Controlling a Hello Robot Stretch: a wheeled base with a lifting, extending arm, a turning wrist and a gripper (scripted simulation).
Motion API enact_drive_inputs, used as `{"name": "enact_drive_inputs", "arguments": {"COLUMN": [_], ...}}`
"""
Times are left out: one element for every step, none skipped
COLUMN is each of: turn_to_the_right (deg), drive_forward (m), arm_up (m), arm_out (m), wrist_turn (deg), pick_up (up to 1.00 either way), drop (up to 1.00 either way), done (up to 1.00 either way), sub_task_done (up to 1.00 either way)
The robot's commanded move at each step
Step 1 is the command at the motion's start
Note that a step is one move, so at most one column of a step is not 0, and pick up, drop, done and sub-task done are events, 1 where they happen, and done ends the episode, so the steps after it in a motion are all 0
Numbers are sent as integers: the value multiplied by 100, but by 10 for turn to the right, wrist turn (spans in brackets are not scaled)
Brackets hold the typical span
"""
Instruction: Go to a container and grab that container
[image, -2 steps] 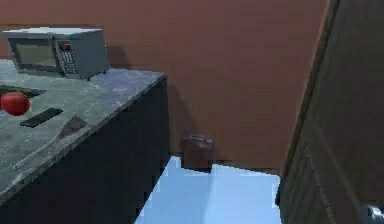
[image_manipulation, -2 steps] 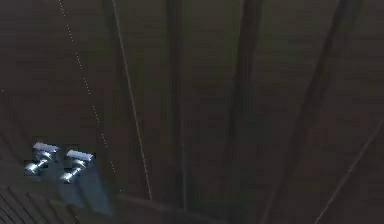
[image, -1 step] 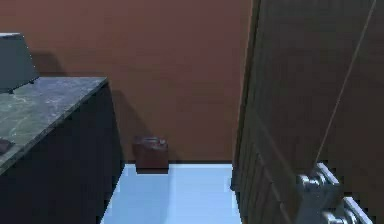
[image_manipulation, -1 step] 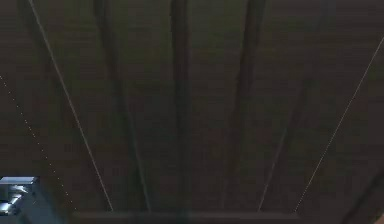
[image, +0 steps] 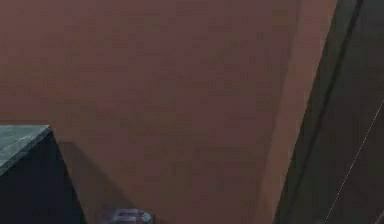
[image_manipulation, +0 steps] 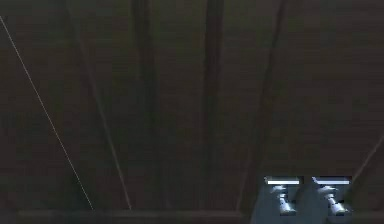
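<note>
In the arm side view two small white squares with black marks (image_manipulation: 307, 195) sit at the bottom right, marking the arm's far end. Left of them the gripper (image_manipulation: 243, 205) merges with a dark panelled surface (image_manipulation: 170, 100), so its far end is hard to make out. I cannot tell whether it holds anything. At the forward view's bottom edge lies a small grey thing (image: 127, 216), too small to name.
A reddish-brown wall (image: 170, 90) spans the forward view. A dark cabinet with a greenish top (image: 25, 165) stands at its bottom left. A dark upright panel (image: 345, 120) closes off its right side, next to a lighter brown strip (image: 295, 110).
</note>
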Motion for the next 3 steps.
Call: {"name": "enact_drive_inputs", "arguments": {"turn_to_the_right": [-450,-450,-210], "drive_forward": [0,0,0], "arm_up": [0,0,0], "arm_out": [0,0,0], "wrist_turn": [0,0,0], "pick_up": [0,0,0], "drop": [0,0,0], "done": [0,0,0], "sub_task_done": [0,0,0]}}
